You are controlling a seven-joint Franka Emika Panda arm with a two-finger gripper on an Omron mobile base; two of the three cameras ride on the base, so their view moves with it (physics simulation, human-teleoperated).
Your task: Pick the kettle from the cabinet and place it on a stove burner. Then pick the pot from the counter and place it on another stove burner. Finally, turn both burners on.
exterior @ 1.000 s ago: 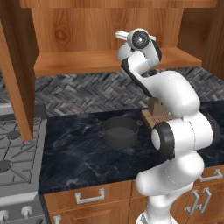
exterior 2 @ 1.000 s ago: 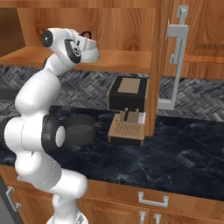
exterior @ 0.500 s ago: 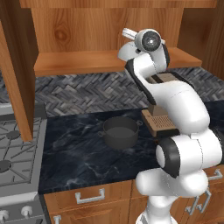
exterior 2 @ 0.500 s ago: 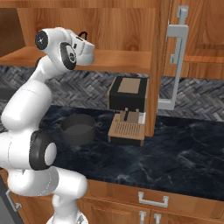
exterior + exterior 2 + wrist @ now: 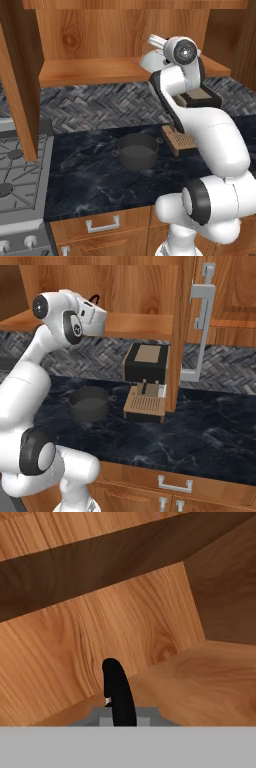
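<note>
Gripper: jaws closed on thin black arched handle of kettle, upper centre of left base view | kettle: silvery dome, held up off plank shelf of wood-grain cabinet | pot: dark grey, round, low, two loop handles, nothing inside, on glossy black veined counter, frame centre.

The black counter carried the pot near its middle and a coffee machine to the right; the kettle hung in the air from the gripper.
</note>
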